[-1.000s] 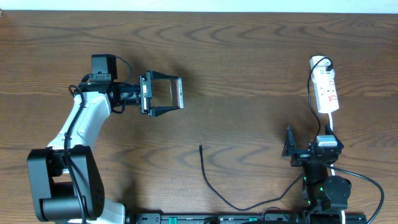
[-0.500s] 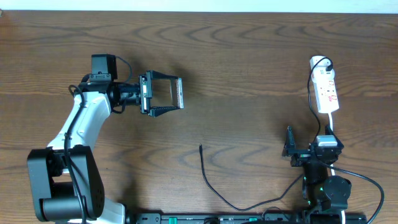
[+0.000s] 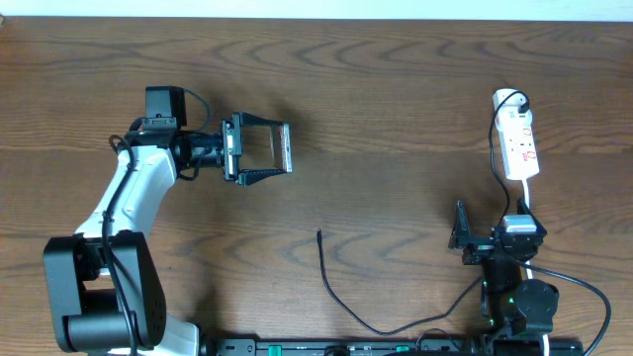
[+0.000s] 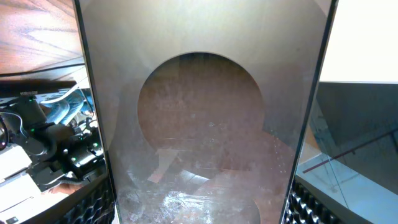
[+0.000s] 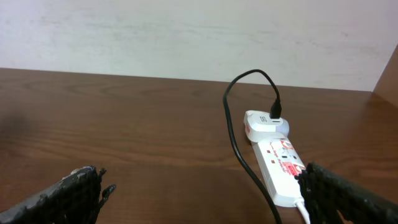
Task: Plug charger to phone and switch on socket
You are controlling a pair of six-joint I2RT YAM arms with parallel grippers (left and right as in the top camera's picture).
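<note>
Overhead, left tool [image 3: 284, 147] clamped on phone [image 4: 199, 112], right tool [image 5: 202, 186] wide open, empty

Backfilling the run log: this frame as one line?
left gripper: shut on phone | right gripper: open, empty | charger: on table, tip free | socket: untouched

Nothing legible anywhere right now. Power strip [image 3: 518, 146], two o'clock in the overhead view: red marks on its white face, too small to read. From the right wrist they're only a red blur. Phone [image 4: 205, 124] shows just reflections on its glossy face.
</note>
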